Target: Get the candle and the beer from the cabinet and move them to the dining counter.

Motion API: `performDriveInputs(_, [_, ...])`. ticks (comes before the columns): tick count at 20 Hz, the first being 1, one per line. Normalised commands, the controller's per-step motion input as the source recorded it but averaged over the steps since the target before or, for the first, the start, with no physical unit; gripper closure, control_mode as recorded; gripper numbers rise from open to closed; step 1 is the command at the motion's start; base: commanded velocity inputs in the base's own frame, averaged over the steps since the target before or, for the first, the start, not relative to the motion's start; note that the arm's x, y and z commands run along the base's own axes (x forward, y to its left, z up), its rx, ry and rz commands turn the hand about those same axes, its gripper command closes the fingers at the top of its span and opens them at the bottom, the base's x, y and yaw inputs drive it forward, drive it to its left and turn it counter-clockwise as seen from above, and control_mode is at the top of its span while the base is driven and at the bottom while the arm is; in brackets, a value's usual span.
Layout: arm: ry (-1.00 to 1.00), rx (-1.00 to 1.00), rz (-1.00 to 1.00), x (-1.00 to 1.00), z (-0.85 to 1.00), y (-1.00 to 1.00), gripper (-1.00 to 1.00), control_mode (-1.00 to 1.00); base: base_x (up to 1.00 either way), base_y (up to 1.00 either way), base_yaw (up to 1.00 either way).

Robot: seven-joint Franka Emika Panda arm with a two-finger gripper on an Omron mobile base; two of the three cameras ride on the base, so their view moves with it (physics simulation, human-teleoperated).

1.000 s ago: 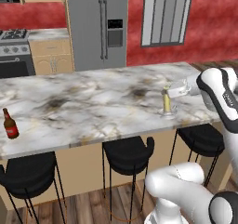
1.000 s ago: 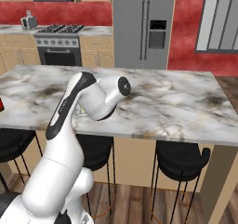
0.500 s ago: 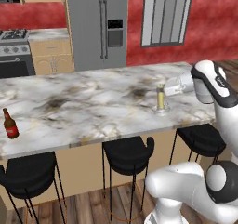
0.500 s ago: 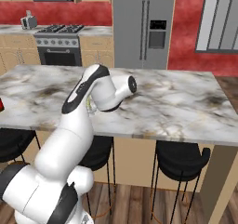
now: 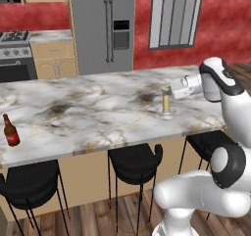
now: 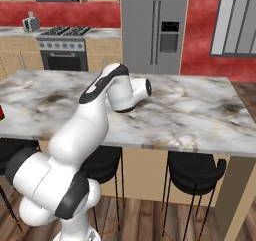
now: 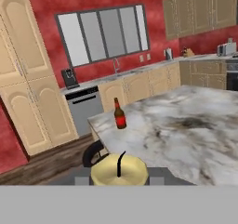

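The candle [image 5: 166, 100], a pale yellow stick in a small silver holder, stands upright on the marble dining counter [image 5: 98, 107] near its right end. My gripper [image 5: 168, 90] is shut on the candle's upper part, reaching in from the right. In the hand view the candle's top and wick [image 7: 119, 168] sit just ahead of my gripper [image 7: 119, 181]. The beer [image 5: 11, 130], a brown bottle with a red label, stands upright at the counter's far left end, and it also appears down the counter as the beer [image 7: 120, 115]. Tan wall cabinets [image 7: 200, 9] hang beyond; I cannot tell which one is the cabinet.
Black stools [image 5: 135, 157] line the near side of the counter. A steel fridge [image 5: 103, 29] and a gas stove [image 5: 14, 54] stand against the red back wall. My own arm [image 6: 107, 97] lies over the counter [image 6: 195, 110] in the right base view.
The arm has swung and carried the candle a little to the left along the counter. The grip on it has stayed the same, and the beer has not moved.
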Motion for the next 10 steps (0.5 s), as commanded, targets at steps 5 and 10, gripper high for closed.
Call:
performDriveInputs(5, [-0.01,0.09,0.10,0.18,-0.24,0.00,1.00,-1.00,0.00,0.00,0.00])
performDriveInputs(10, [0.00,0.15,0.09,0.14,-0.30,0.03,1.00,-1.00,0.00,0.00,0.00])
